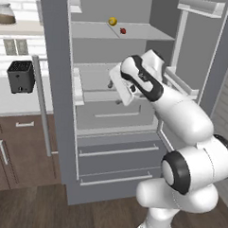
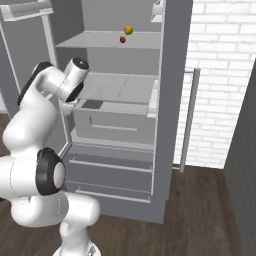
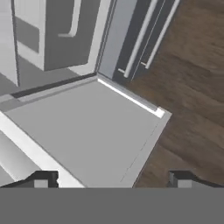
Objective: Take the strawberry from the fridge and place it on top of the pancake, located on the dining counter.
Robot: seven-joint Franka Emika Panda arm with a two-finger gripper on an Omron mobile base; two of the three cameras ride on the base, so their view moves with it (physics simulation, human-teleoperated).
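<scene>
The strawberry [image 1: 122, 30] sits at four o'clock of the yellow fruit [image 1: 112, 21] on the fridge [image 1: 56, 84] shelf; tiny, soft, surely light. Gripper [image 3: 109, 180] fingers spread wide, empty; pinch its sides gently.

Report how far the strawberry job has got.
Done: the fridge doors stand open. In hand: nothing yet; the tool is open and empty, pointing sideways in front of a lower shelf. Left: the strawberry sits on the upper shelf beside a yellow fruit, to be grasped and carried to the pancake.
</scene>
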